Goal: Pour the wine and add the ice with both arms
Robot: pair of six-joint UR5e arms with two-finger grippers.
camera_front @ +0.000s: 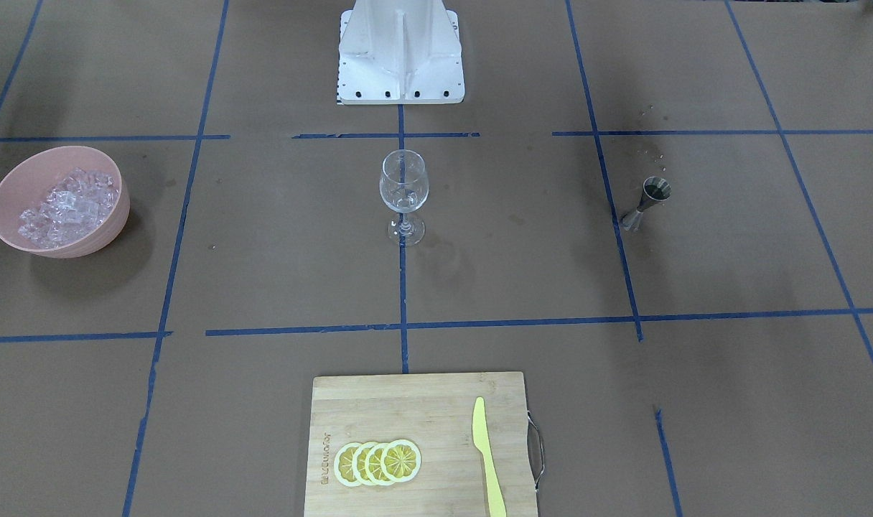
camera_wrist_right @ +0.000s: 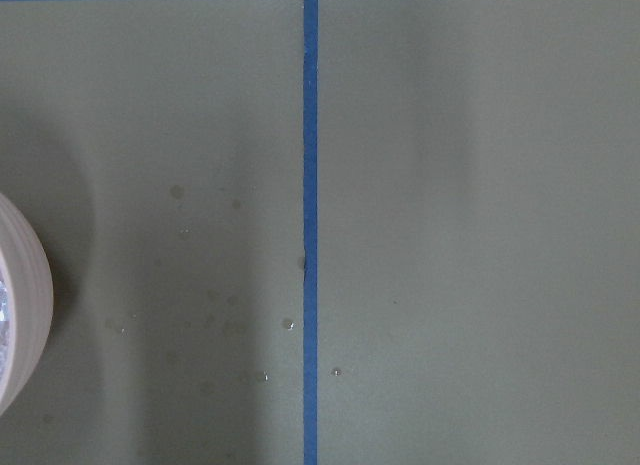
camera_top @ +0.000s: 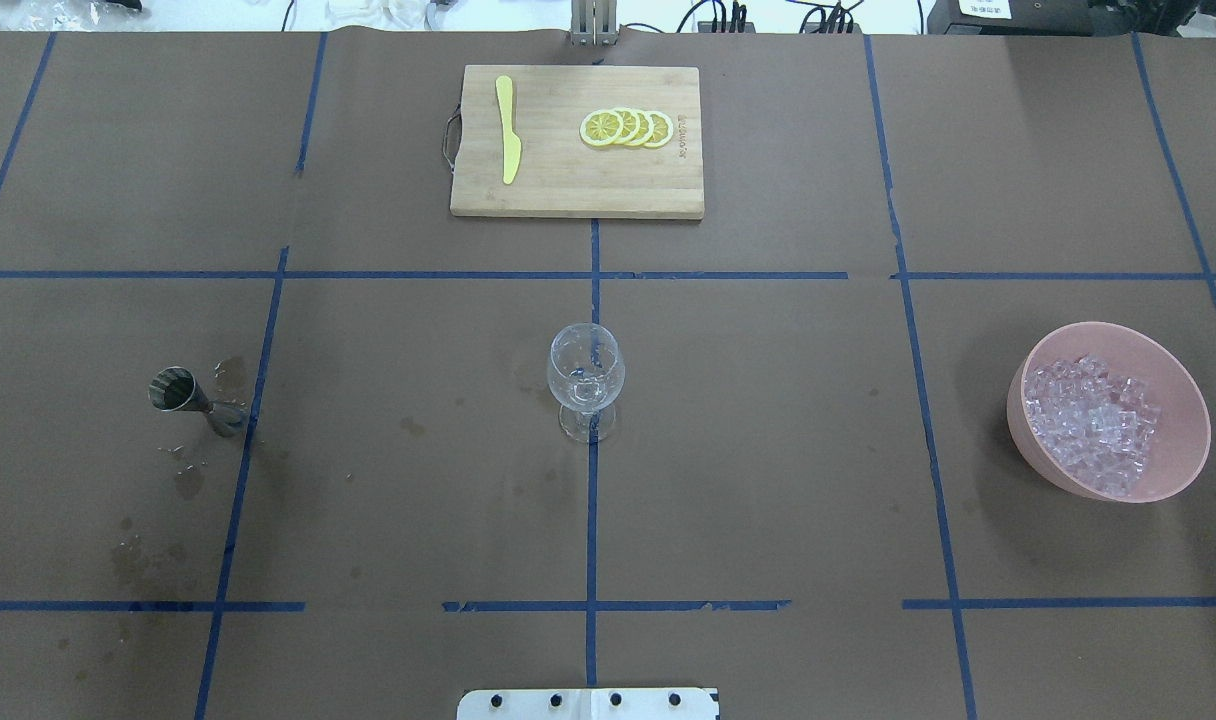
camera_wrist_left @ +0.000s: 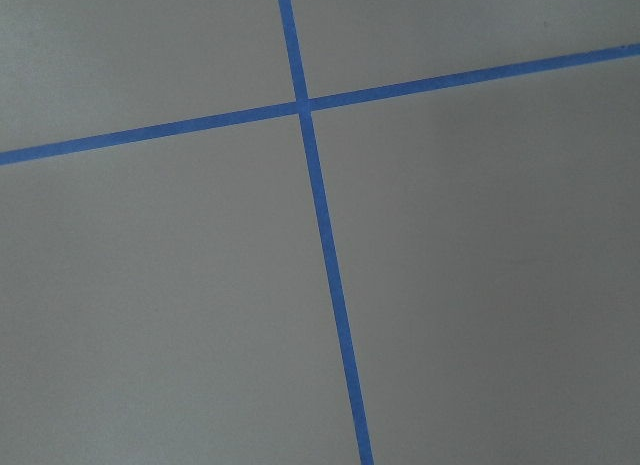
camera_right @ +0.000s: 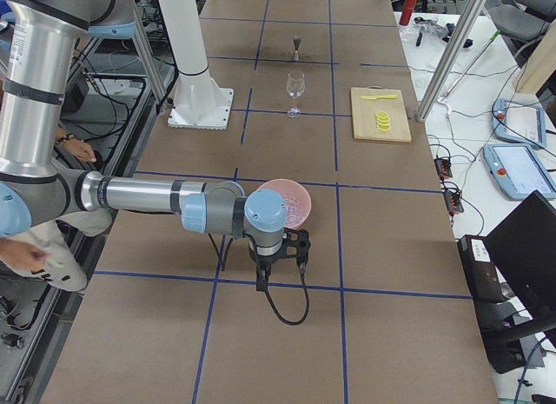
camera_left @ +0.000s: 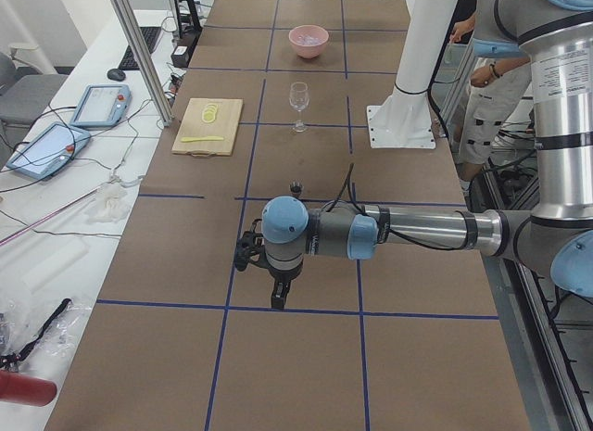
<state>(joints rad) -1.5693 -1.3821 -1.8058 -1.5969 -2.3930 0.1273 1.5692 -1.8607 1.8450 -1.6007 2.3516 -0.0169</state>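
I could not tell whether the fingers of the left gripper (camera_left: 278, 297) were open or closed, since only the left-end camera caught them; they pointed straight down above a tape crossing, holding nothing I could see. The same went for the right gripper (camera_right: 262, 279), which hung downward over bare paper just short of the pink bowl (camera_top: 1193, 420), finger state unreadable. Each arm lay stretched out low and roughly level over its own end of the table (camera_top: 768, 480), outside both the overhead and front views, so the whole middle stood open. On the centre tape line the wine glass (camera_top: 586, 385) stood upright and alone, well apart from everything else. Out on the left the steel jigger (camera_top: 183, 395) stood upright beside a tape line, with damp spots on the paper around it; the wine (camera_front: 656, 189) showed only as a dark patch in its upper cup. Far on the right the bowl held a heap of ice (camera_top: 1093, 420). At the far edge lay the cutting board (camera_top: 568, 190) with overlapped lemon slices (camera_top: 628, 127) and a yellow knife (camera_top: 508, 130). A person (camera_left: 486, 97) stood behind the white base (camera_front: 400, 54).
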